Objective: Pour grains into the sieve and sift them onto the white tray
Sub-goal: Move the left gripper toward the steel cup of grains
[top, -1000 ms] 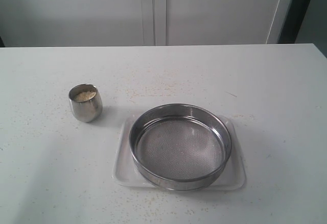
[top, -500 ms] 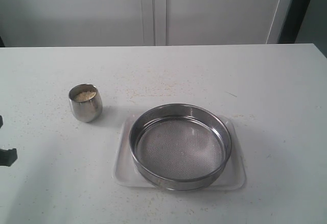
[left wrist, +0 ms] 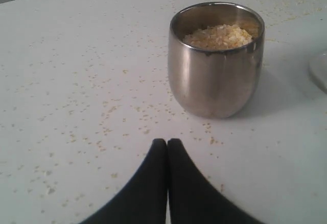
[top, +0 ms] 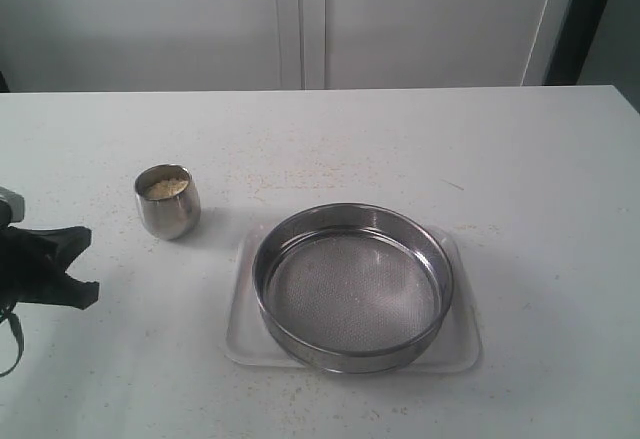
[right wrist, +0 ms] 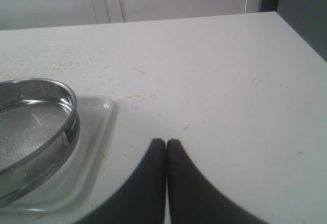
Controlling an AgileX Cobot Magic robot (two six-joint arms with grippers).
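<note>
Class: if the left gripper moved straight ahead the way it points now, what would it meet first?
Probably the steel cup holding the grains; the shut left gripper points slightly off its centre, so it might only clip its side.

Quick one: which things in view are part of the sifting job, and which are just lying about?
Part of the job: steel cup with the grains, sieve, white tray under it, left gripper facing the cup.
Just about: stray granules on the table, cabinet doors behind, right gripper beside the tray.
</note>
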